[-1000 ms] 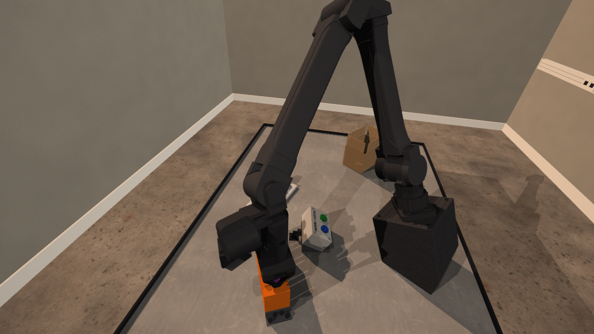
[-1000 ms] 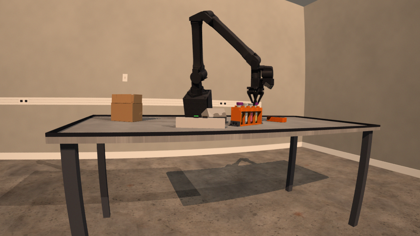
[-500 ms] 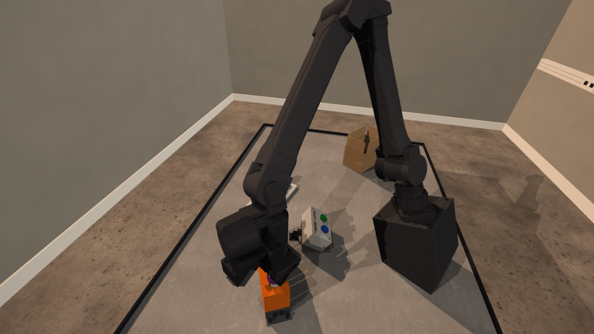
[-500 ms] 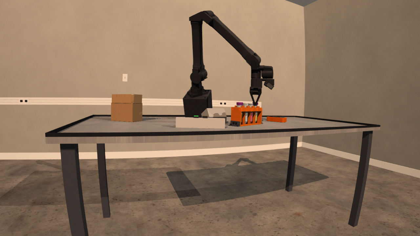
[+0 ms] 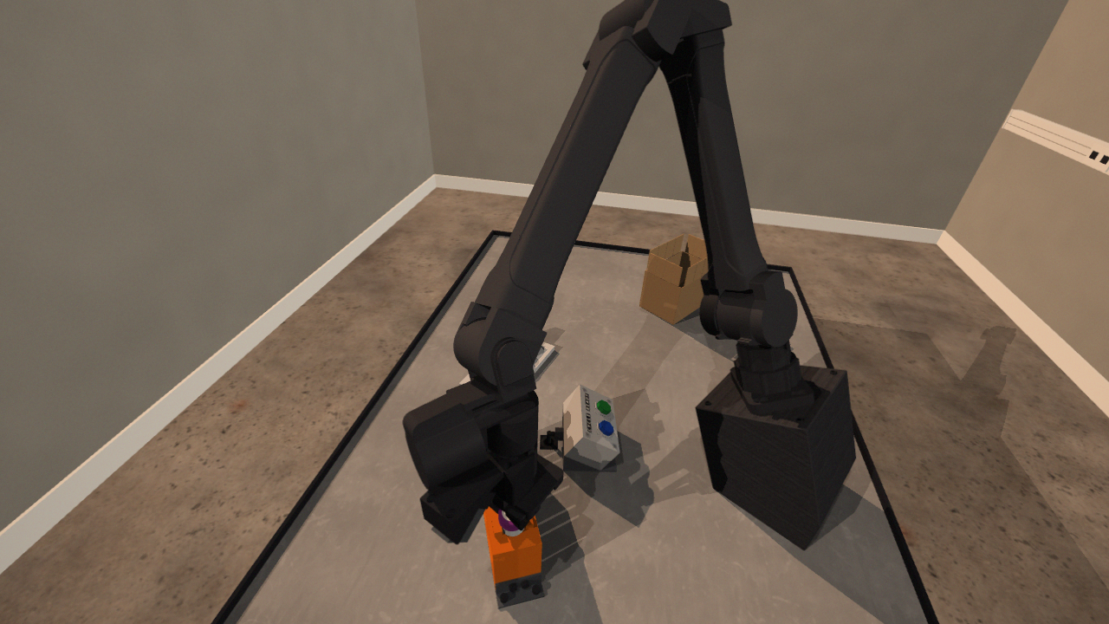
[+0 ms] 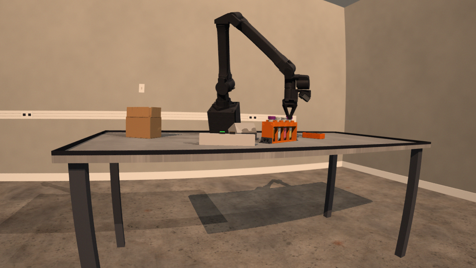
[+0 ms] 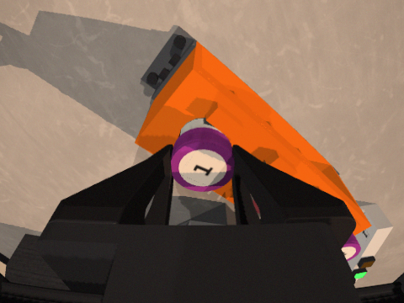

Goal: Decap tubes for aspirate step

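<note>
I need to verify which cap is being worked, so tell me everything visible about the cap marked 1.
The round purple screw cap has a white top disc printed with a 1. It sits on its tube at one end of the orange block-shaped tube station, and the black two-fingered hand is shut on its sides.

You see four tubes in one orange station (image 6: 279, 124), two keys, one cardboard box (image 6: 142, 121).
</note>
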Robot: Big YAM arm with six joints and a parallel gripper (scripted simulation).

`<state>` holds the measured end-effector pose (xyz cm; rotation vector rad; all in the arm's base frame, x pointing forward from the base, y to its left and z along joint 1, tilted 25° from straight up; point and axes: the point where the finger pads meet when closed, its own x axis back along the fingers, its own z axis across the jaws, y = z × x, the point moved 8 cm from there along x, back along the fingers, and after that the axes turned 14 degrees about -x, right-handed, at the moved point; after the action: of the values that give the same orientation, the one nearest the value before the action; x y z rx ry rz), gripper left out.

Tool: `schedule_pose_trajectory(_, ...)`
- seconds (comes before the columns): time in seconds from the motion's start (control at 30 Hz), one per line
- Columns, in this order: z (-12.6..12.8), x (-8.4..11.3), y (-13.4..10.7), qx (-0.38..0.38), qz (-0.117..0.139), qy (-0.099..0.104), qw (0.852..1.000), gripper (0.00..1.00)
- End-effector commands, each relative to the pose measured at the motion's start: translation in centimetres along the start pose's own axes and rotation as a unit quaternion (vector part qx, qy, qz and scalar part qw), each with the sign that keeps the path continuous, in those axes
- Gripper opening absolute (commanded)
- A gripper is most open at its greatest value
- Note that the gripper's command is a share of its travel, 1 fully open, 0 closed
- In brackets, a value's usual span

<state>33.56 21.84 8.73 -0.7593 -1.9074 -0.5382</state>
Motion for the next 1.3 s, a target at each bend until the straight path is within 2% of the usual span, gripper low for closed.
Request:
schedule_pose_trajectory(0.0, -0.20, 0.70, 0.91, 0.006, -0.011, 0.000, 1.000, 0.00)
schedule_pose_trajectory(0.27, -0.20, 0.70, 0.91, 0.006, -0.011, 0.000, 1.000, 0.00)
schedule_pose_trajectory(0.5, 0.17, 0.76, 1.18, -0.110, -0.011, 0.002, 0.994, 0.00)
schedule_pose_trajectory(0.73, 0.18, 0.50, 1.14, -0.225, -0.009, 0.002, 0.974, 0.00)
schedule_pose_trajectory(0.8, 0.18, 0.50, 1.14, -0.225, -0.009, 0.002, 0.974, 0.00)
schedule_pose_trajectory(1.13, 0.20, 0.16, 1.08, -0.378, -0.008, 0.003, 0.926, 0.00)
schedule_pose_trajectory(1.27, -0.20, 0.57, 0.91, -0.377, -0.011, 0.004, 0.926, 0.00)
